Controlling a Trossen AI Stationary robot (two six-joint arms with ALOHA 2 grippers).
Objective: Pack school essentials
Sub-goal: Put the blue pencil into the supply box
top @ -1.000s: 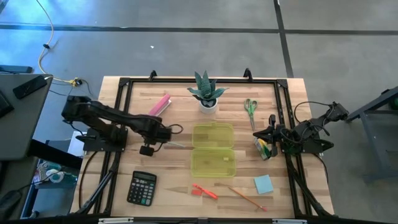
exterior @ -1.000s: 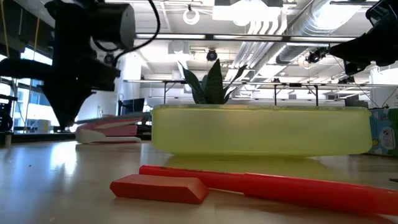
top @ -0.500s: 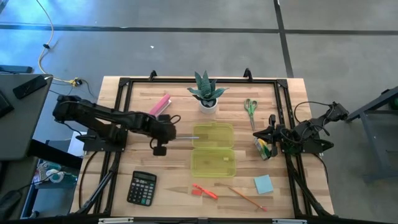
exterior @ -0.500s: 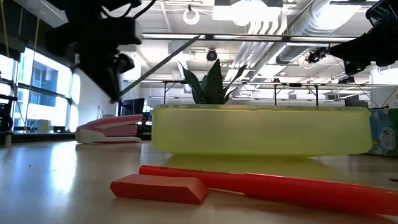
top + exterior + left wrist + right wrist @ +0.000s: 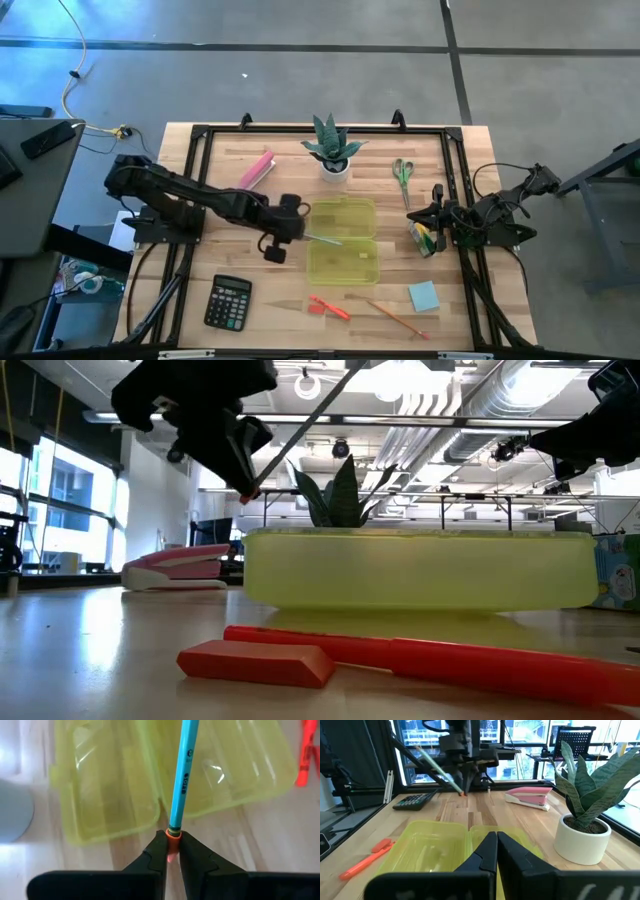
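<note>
My left gripper (image 5: 292, 229) is shut on a light-blue pencil (image 5: 322, 237), which reaches out over the open yellow case (image 5: 343, 240); in the left wrist view the pencil (image 5: 182, 775) runs on ahead of the fingers. The red-orange pen (image 5: 330, 307), the orange pencil (image 5: 400, 320) and the light-blue note pad (image 5: 424, 296) lie near the table's near edge. The scissors (image 5: 402, 178) lie at the far right. My right gripper (image 5: 436, 214) waits shut at the table's right edge, beside the green/yellow block (image 5: 425, 239). My left gripper pinches the pencil's eraser end (image 5: 173, 836) between its two fingertips (image 5: 159, 851). It comes from the table's left, and the pencil runs on in line with the fingers. The pencil is lifted clear, and its free end (image 5: 338, 241) points over the case.
A black calculator (image 5: 228, 301) lies near left and a pink bar (image 5: 257, 168) far left. A potted plant (image 5: 333, 150) stands behind the case. A black frame (image 5: 196, 180) rims the table. Bare wood (image 5: 260, 280) shows left of the case.
My left gripper has moved toward the table's right edge, up to the case. It has risen and tipped up from pointing down. The pencil has come up off the table, and its free end now hangs over the case. The right arm has kept still.
</note>
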